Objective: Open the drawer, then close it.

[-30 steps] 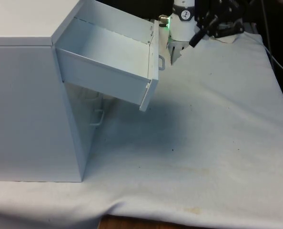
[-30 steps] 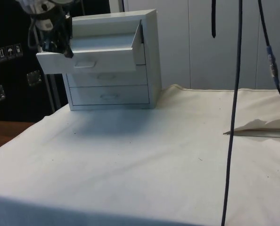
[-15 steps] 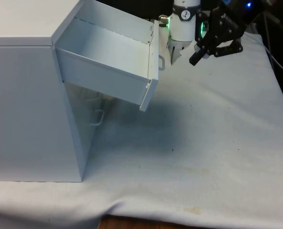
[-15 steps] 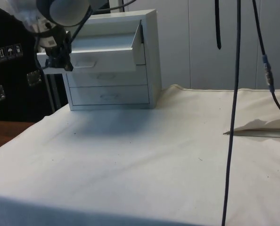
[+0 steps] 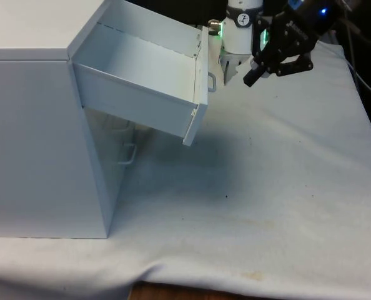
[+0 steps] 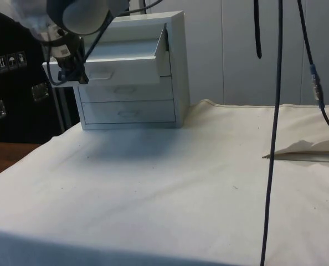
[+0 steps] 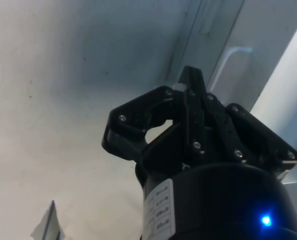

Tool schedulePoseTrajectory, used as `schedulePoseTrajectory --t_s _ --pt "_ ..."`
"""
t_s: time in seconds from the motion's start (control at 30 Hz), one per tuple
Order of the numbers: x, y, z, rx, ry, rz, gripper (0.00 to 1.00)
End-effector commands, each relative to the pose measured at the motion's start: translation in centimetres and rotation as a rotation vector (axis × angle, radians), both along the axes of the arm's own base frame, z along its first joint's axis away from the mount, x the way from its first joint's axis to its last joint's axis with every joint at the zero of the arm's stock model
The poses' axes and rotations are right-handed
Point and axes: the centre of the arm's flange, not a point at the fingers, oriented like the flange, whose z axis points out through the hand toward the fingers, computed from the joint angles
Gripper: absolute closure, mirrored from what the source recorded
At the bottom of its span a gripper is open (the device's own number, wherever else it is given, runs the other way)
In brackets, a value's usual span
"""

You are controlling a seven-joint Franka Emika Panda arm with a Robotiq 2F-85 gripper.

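Observation:
A white chest of drawers (image 5: 35,125) stands on the table at the front view's left. Its top drawer (image 5: 142,72) is pulled far out, with its front panel and small handle (image 5: 211,81) facing the arm. My black gripper (image 5: 248,79) hangs just off that panel, a little to the front view's right of the handle and apart from it. In the side view the gripper (image 6: 77,78) sits at the open drawer's (image 6: 112,71) outer corner. In the wrist view the fingertips (image 7: 190,80) are pressed together with nothing between them, and a drawer handle (image 7: 232,56) lies beyond.
Two lower drawers (image 6: 126,101) are pushed in, two handles showing under the open drawer (image 5: 129,154). Dark cables (image 6: 276,111) hang in the side view's foreground. A pale flat sheet (image 6: 311,153) lies at that view's right. White cloth (image 5: 267,187) stretches to the table's edge.
The gripper has come down from above the drawer's front to beside its handle, then shifted slightly towards the panel. The drawer has stayed open and still.

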Motion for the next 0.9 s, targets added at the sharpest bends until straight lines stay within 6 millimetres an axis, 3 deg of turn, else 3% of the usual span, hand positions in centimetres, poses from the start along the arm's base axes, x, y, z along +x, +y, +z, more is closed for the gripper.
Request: schedulePoseTrajectory --t_s 0.0,0.4,0.87 --pt "-0.3 -0.2 0.2 -0.001 -0.001 0.015 1.00" --pt "-1.1 -1.9 0.0 -0.023 0.035 0.007 1.00" --pt "-1.2 -5.5 -0.2 -0.035 0.076 0.010 1.00"
